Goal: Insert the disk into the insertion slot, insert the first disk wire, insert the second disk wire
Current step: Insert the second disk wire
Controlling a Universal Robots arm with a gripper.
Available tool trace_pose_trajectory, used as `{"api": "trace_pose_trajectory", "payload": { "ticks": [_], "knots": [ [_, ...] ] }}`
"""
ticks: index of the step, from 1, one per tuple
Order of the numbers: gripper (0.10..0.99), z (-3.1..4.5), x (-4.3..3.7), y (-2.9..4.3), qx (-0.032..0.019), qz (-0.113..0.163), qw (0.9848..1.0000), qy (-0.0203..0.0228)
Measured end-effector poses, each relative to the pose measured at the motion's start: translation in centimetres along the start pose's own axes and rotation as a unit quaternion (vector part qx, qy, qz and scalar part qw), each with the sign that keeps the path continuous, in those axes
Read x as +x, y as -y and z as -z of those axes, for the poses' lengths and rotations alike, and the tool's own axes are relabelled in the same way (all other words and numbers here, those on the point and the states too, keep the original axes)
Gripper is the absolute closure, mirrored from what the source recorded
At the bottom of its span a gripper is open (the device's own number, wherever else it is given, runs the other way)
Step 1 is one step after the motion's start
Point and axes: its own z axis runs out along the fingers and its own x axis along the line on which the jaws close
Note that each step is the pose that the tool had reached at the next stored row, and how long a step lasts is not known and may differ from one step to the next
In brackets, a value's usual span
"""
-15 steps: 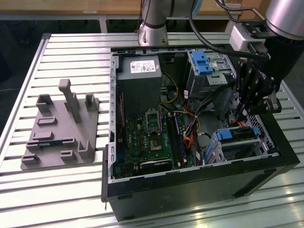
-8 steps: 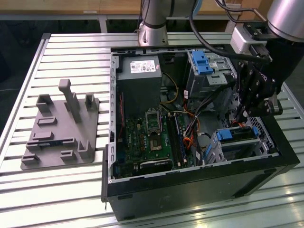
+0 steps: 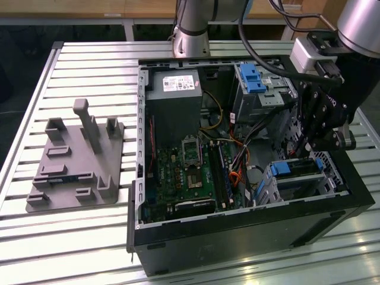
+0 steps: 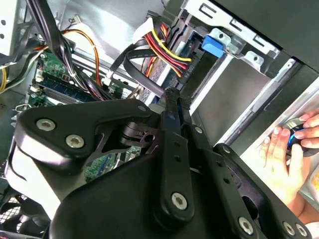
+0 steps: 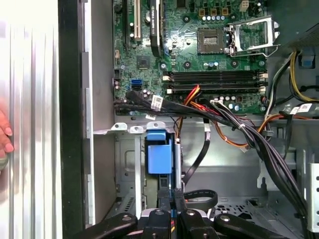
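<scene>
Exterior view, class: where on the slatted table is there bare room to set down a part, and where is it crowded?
Bare slats lie along the table's near edge, in front of the grey fixture plate, and behind it toward the arm's base. Crowded: inside the computer case, where cables tangle beside the hand.

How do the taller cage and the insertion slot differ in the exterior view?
The taller cage carries a blue latch on top; the insertion slot holds the disk in its blue frame. The taller cage stands higher than the slot. The gripper hangs just over the slot, apart from the taller cage. Both are grey sheet metal along the case's side at the exterior view's right.
</scene>
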Motion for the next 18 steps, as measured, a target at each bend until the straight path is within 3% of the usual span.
{"api": "trace_pose_trajectory", "payload": {
  "ticks": [5,18],
  "knots": [
    [0.937,-0.15,0.00,0.08,-0.0007,0.000,1.0000,0.0030],
    [0.937,-0.47,-0.01,0.13,-0.0007,0.000,1.0000,0.0031]
  ]
}}
